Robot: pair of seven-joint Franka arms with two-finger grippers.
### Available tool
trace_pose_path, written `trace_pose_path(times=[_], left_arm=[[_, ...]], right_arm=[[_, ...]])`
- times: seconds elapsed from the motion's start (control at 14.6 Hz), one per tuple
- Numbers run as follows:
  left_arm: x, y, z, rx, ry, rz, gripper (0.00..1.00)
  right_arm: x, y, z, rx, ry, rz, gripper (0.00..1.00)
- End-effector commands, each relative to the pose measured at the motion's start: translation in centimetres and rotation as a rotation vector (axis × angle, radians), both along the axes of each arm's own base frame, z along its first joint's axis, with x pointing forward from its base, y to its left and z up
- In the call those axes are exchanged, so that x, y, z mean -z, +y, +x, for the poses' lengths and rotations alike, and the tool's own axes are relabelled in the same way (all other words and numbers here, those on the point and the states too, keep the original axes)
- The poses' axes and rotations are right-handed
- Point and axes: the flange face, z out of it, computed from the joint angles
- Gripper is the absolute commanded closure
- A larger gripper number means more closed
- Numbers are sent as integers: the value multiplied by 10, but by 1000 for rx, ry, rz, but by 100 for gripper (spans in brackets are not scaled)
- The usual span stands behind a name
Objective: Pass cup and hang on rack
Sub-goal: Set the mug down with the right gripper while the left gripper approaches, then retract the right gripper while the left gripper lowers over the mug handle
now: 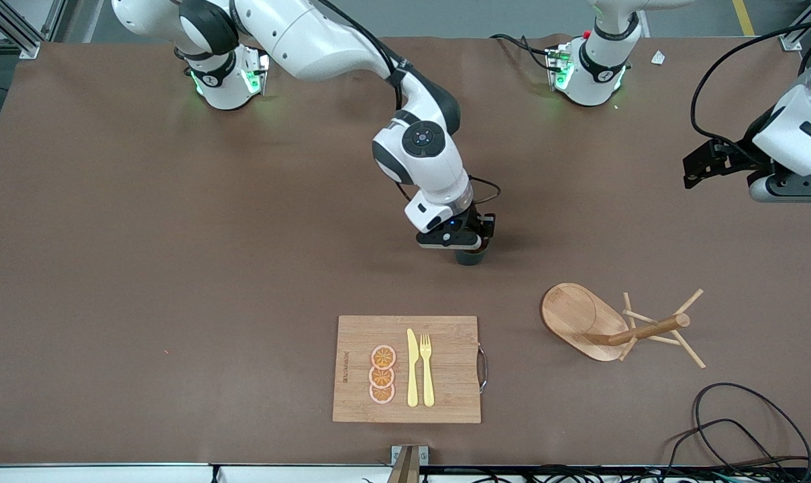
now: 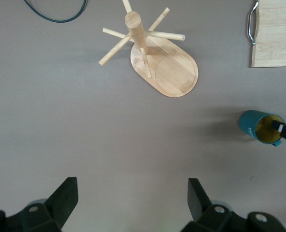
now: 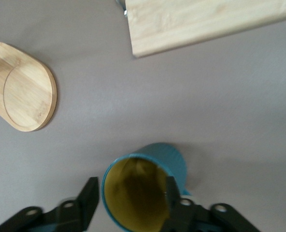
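The teal cup with a yellow inside stands on the brown table near its middle. My right gripper is down over it. In the right wrist view the fingers are apart on either side of the cup's rim, with a thin gap at one finger. The wooden rack stands on its oval base, nearer the front camera and toward the left arm's end; it also shows in the left wrist view. My left gripper is open and empty, waiting high over the table's left-arm end.
A bamboo cutting board with a metal handle lies nearer the front camera than the cup, holding orange slices, a yellow knife and a fork. Black cables lie at the front corner beside the rack.
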Motion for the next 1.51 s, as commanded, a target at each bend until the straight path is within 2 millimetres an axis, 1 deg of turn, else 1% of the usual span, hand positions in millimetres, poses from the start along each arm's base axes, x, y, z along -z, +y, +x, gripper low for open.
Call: trace_pose_path(times=[0.0, 0.07, 0.14, 0.27, 0.34, 0.41, 0.48, 0.55, 0.68, 0.75, 0.82, 0.89, 1.03, 1.1, 1.16, 1.23, 1.3, 1.37, 1.44], left_arm=[[10, -25, 4, 31, 15, -3, 0], [15, -39, 4, 50, 23, 0, 0], [20, -51, 4, 44, 32, 1, 0], [23, -74, 1, -1, 31, 5, 0], [26, -86, 0, -8, 35, 5, 0], [26, -97, -1, -5, 33, 4, 0], [32, -111, -2, -8, 42, 9, 0], [33, -126, -4, -21, 41, 10, 0], [38, -158, -6, -70, 37, 12, 0], [44, -176, -8, -86, 42, 16, 0], [54, -199, -11, -94, 43, 22, 0], [60, -215, -14, -108, 28, 36, 0], [83, -256, -24, -138, 18, 75, 0], [99, -278, -27, -161, 4, 89, 0], [119, -299, -28, -191, -20, 103, 0], [143, -328, -35, -216, -42, 127, 0], [172, -360, -48, -254, -74, 161, 0], [200, -389, -59, -288, -138, 190, 0], [216, -407, -73, -303, -163, 218, 0]], right_arm=[[-29, -32, 27, -39, -15, -28, 0], [-46, -50, 42, -52, -24, -38, 0], [-67, -79, 62, -88, -34, -66, 0], [-95, -145, 100, -164, -18, -128, 0], [-114, -192, 125, -204, -24, -150, 0], [-123, -234, 143, -225, -20, -168, 0], [-131, -272, 156, -245, -9, -184, 0], [-141, -312, 169, -253, -6, -195, 0], [-152, -374, 182, -208, 10, -208, 0], [-158, -403, 185, -194, 4, -229, 0], [-165, -426, 186, -202, -6, -264, 0], [-173, -452, 187, -199, -14, -282, 0], [-188, -499, 181, -179, -17, -292, 0], [-193, -522, 175, -155, -11, -301, 0], [-199, -544, 166, -132, -4, -312, 0], [-207, -564, 156, -109, -4, -327, 0], [-218, -578, 149, -93, -12, -345, 0], [-246, -602, 135, -91, -32, -397, 0], [-260, -610, 122, -99, -21, -401, 0]])
